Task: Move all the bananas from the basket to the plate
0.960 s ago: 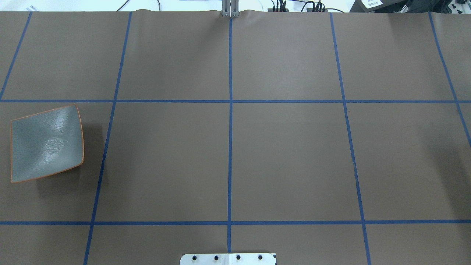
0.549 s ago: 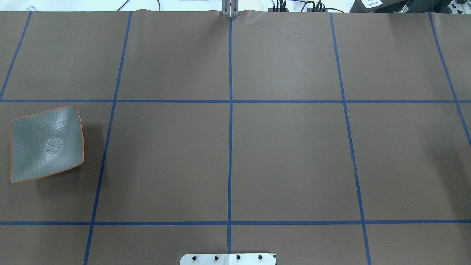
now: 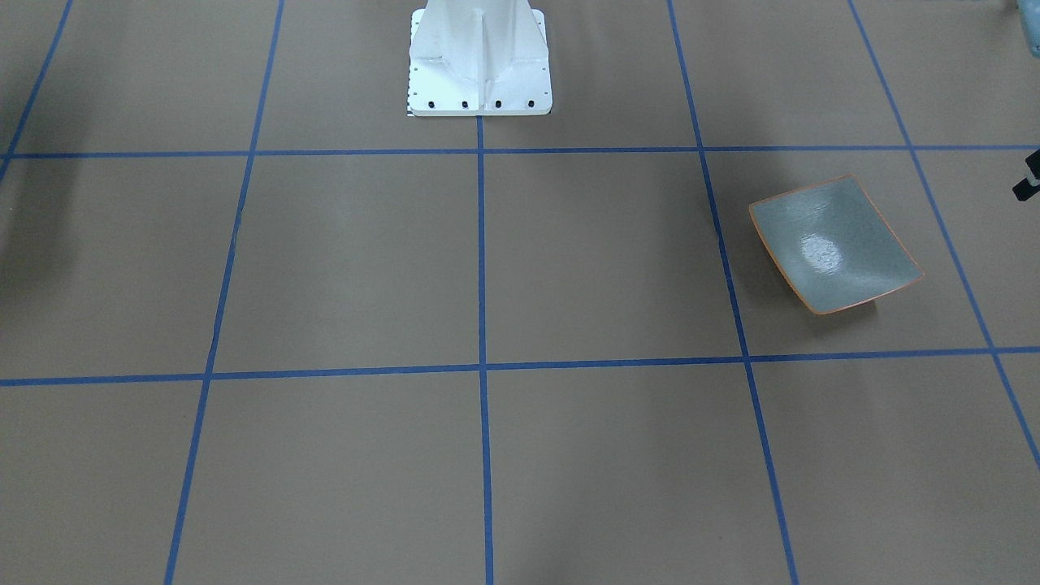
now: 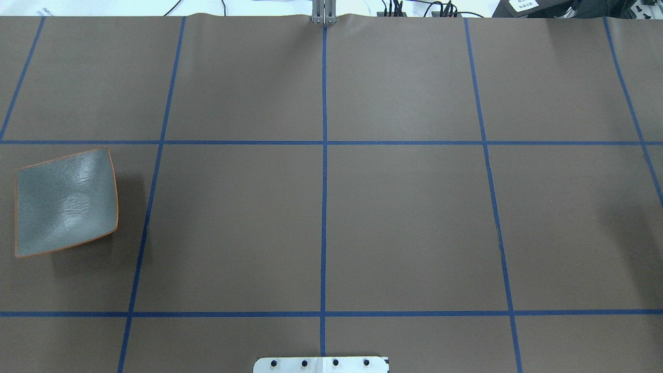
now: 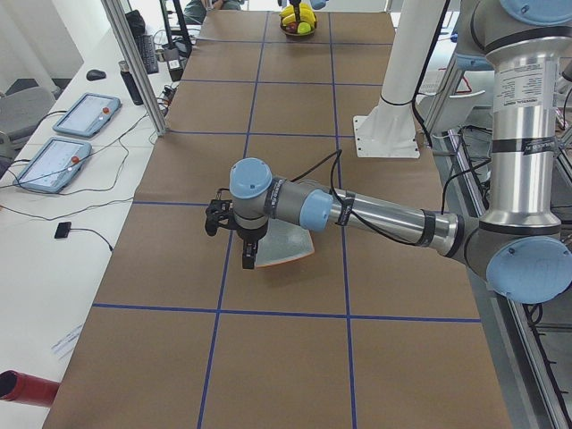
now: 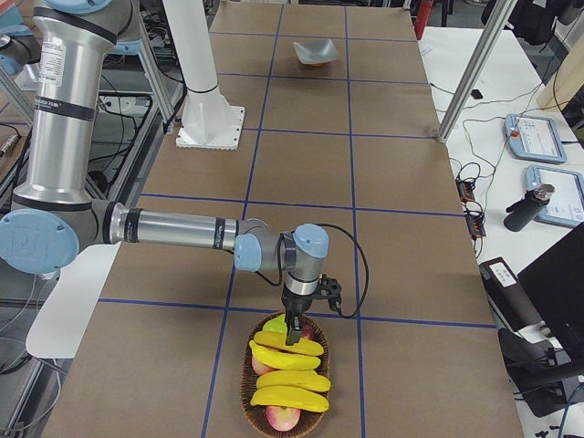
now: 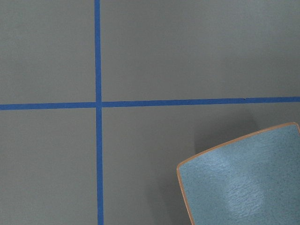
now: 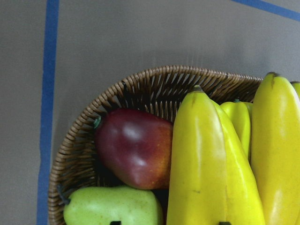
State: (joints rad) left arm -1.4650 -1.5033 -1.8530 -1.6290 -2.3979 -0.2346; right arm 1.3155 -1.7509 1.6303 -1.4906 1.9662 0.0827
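The grey-green plate (image 4: 65, 202) with the orange rim lies empty at the table's left end; it also shows in the front view (image 3: 833, 244) and the left wrist view (image 7: 248, 187). Several yellow bananas (image 6: 287, 370) lie in a wicker basket (image 6: 245, 388) at the right end, out of the overhead view. My right gripper (image 6: 292, 336) hangs just above the top banana (image 8: 206, 164), with its fingertips (image 8: 219, 223) apart on either side of it. My left gripper (image 5: 248, 255) hovers over the plate's edge (image 5: 290, 248); I cannot tell whether it is open or shut.
A dark red fruit (image 8: 136, 147) and a green pear (image 8: 112, 206) also lie in the basket, under its woven rim (image 8: 140, 79). The white robot pedestal (image 3: 479, 57) stands at the table's near middle. An aluminium post (image 6: 470, 82) stands at the far edge.
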